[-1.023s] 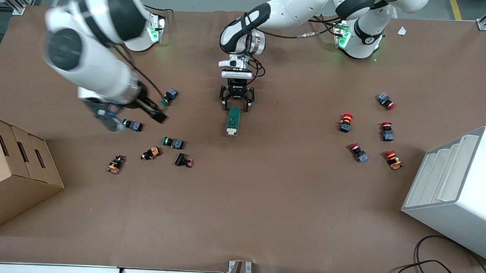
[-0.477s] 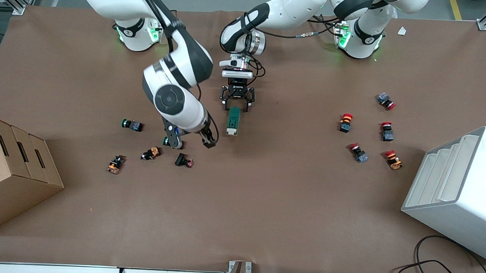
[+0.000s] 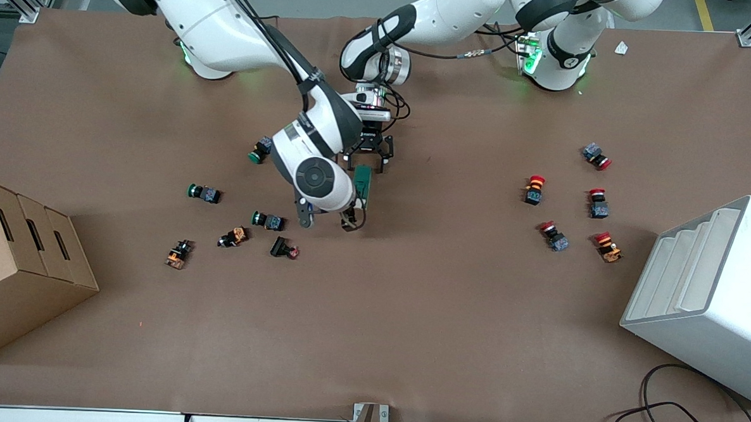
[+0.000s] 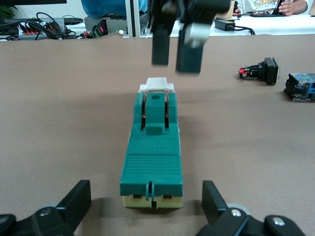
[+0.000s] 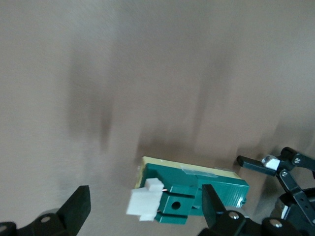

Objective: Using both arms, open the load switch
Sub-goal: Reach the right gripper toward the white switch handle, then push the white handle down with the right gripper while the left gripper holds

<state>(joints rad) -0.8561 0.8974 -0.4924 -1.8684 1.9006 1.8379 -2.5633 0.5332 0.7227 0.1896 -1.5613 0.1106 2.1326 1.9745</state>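
The load switch [image 3: 363,180] is a dark-green block lying in the middle of the table, with its white lever [image 4: 157,85] at the end nearer the front camera. My left gripper [image 3: 366,162] is open, its fingers [image 4: 75,202] low on either side of the switch's cream-coloured end [image 4: 151,199] without touching it. Over the lever end hangs my right gripper [image 3: 326,221], also open. In the right wrist view the white lever [image 5: 145,199] sits between that gripper's [image 5: 145,211] spread fingers. The right arm's wrist hides part of the switch in the front view.
Green and orange push buttons [image 3: 267,220] lie toward the right arm's end, near a cardboard box [image 3: 18,265]. Red push buttons [image 3: 535,187] lie toward the left arm's end, beside a white stepped rack [image 3: 708,295]. Cables trail at the table's near edge.
The right arm has swung in from its end of the table to the switch, and its gripper now hangs over the lever end. The left gripper and the switch have not moved.
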